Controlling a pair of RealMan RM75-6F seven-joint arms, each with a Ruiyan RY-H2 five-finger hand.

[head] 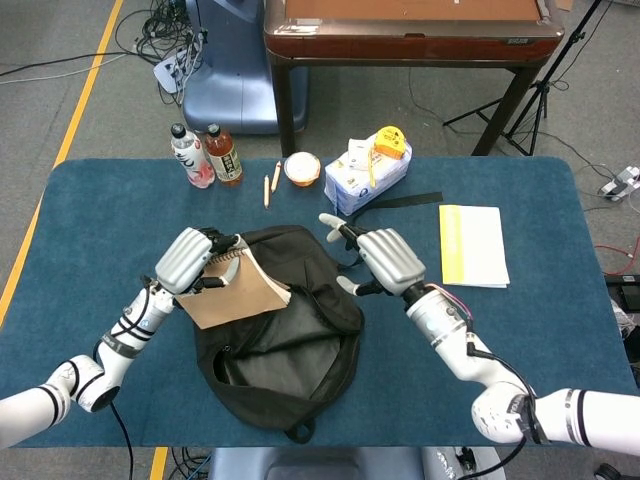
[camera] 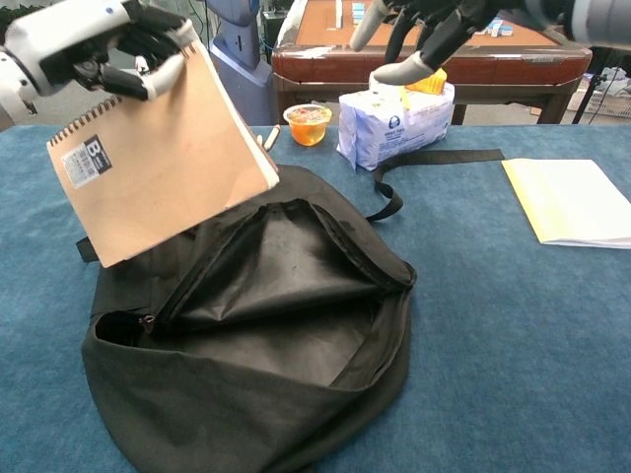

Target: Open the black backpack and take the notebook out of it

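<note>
The black backpack (head: 285, 340) (camera: 266, 335) lies unzipped on the blue table, its mouth gaping. A brown spiral notebook (head: 238, 290) (camera: 158, 168) hangs in the air above the backpack's left side, clear of the opening. My left hand (head: 190, 260) (camera: 94, 44) grips it along its spiral edge. My right hand (head: 385, 260) (camera: 419, 30) hovers above the backpack's right rim with its fingers spread and nothing in it.
Two bottles (head: 205, 155), a small orange cup (head: 301, 168), pencils (head: 270, 183) and a white tissue pack (head: 365, 175) with a yellow item on it stand at the back. A yellow-edged booklet (head: 472, 243) lies to the right. A black strap (head: 400, 200) trails from the backpack.
</note>
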